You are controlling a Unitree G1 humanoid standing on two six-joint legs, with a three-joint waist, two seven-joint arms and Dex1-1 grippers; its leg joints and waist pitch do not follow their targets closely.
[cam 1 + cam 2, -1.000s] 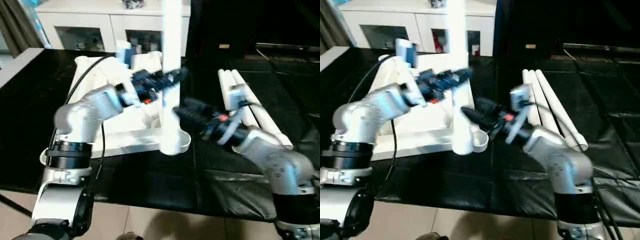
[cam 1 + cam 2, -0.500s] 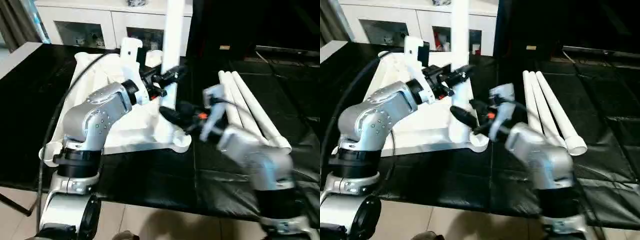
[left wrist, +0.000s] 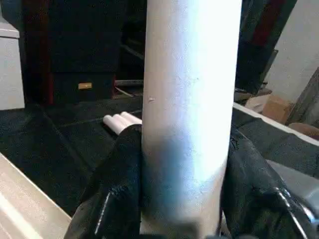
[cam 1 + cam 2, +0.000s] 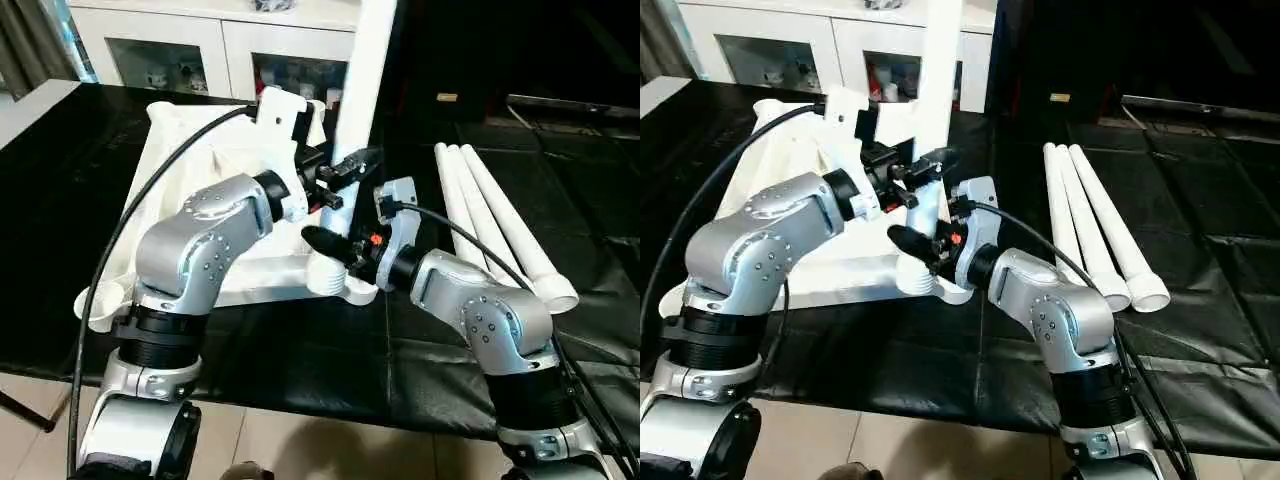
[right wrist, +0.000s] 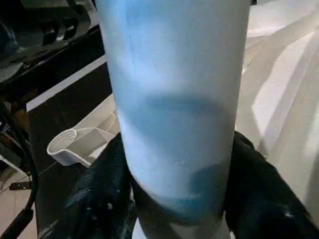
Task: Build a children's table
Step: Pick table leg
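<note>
Right pincer (image 4: 335,250) has swung in, now clasping the upright leg (image 4: 362,90).

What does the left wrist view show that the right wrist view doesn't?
Left wrist: ends of the spare legs lying on the black mat. Right wrist: the tabletop underside and a round corner socket. Both: the upright leg close up, clamped between black fingers, by the left gripper in one view and the right gripper in the other.

Probably a home: white glass-door cabinet (image 4: 215,55) behind black table (image 4: 60,160).
</note>
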